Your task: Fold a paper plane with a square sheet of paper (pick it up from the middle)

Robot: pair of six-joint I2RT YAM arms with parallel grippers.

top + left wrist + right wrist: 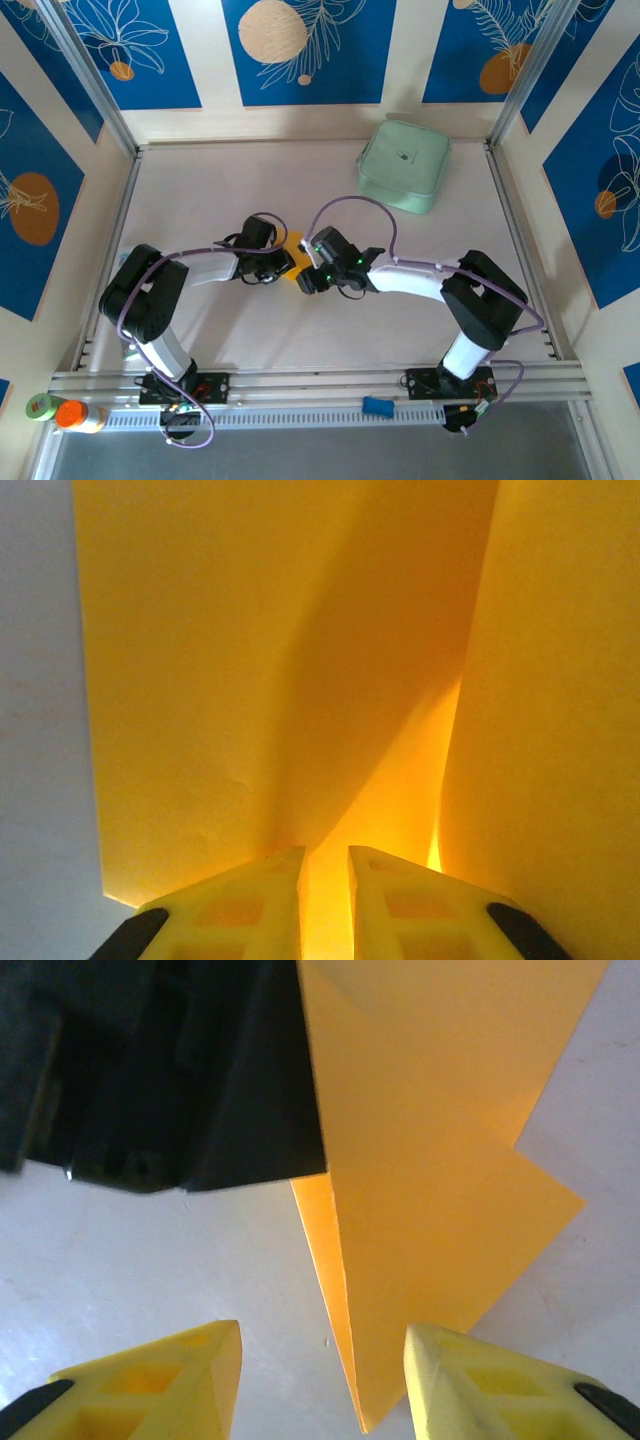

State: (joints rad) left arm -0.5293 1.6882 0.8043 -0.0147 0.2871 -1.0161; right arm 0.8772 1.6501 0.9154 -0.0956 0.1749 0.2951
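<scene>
The folded paper [250, 660], well apart from the mint-green case [404, 165], is pinched by the left gripper [326, 865]; the right gripper's [322, 1360] jaws are held spread

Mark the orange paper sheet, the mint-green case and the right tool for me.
orange paper sheet [440, 1160], right wrist view, middle of its front layer.
mint-green case [404, 166], top view, centre of its lid.
right tool [320, 1332], right wrist view, midway between its open fingertips.

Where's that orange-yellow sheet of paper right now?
In the top view, the square sheet of paper is mid-table, pinched by the left gripper with the open right gripper just to its right, nearer the arms than the mint-green case.
</scene>
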